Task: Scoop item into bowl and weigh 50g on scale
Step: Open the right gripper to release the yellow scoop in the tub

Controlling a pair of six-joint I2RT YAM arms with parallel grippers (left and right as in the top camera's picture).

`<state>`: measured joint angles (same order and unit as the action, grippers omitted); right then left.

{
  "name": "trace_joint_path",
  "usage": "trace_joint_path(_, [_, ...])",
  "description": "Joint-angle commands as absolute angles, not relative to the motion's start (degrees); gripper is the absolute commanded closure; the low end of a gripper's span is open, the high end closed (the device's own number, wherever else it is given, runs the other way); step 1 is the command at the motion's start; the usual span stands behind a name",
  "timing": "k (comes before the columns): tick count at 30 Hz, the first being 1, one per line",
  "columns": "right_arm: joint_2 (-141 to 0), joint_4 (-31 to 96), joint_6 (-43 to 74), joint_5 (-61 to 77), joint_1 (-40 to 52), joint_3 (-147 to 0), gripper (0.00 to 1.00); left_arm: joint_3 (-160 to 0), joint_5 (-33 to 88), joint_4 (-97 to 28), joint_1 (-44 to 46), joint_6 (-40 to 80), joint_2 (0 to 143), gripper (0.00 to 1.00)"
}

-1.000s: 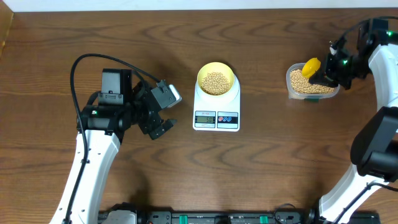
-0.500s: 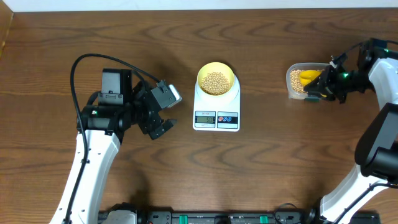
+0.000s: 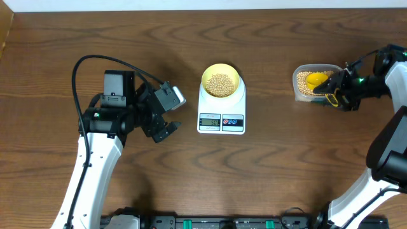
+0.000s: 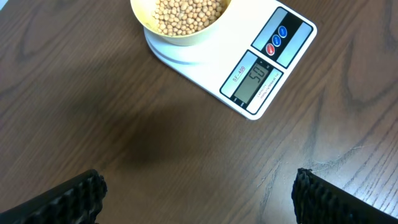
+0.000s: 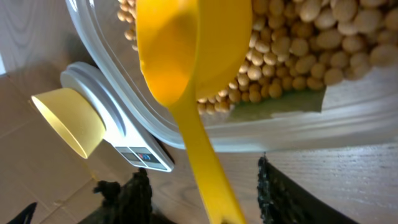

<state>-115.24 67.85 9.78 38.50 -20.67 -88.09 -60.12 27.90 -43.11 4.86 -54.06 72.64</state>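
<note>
The pale yellow bowl (image 3: 220, 71) holds tan beans (image 3: 220, 84) and stands on the white scale (image 3: 221, 121), whose display is lit. More beans (image 5: 298, 56) fill the clear tub (image 3: 316, 69) at the right. The yellow scoop (image 3: 316, 80) lies in that tub, its handle sticking out over the rim. My right gripper (image 3: 332, 91) is open around the handle (image 5: 205, 168), with a gap on each side of it. My left gripper (image 3: 166, 130) hovers open over bare table left of the scale, with nothing between its fingers (image 4: 68, 199).
The dark wood table (image 3: 273, 178) stretches in front of the scale. The left arm's body (image 3: 117, 108) and its looping cable stand left of the scale. The right arm (image 3: 391, 127) runs along the table's right edge.
My right gripper lowered the scoop into the tub and opened its jaws off the handle. The left arm has not moved.
</note>
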Motion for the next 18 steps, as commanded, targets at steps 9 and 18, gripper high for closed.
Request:
trace_joint_path(9, [-112.42,71.88,9.17,29.15,-21.26,-88.23,0.45,-59.61,27.55,-43.24,4.62,-54.61,72.99,0.02])
trace_joint_path(18, [-104.09,71.70,9.56,24.29,-21.82,-88.23,0.45,-59.61,27.55,-43.24,4.62,-54.61,72.99,0.02])
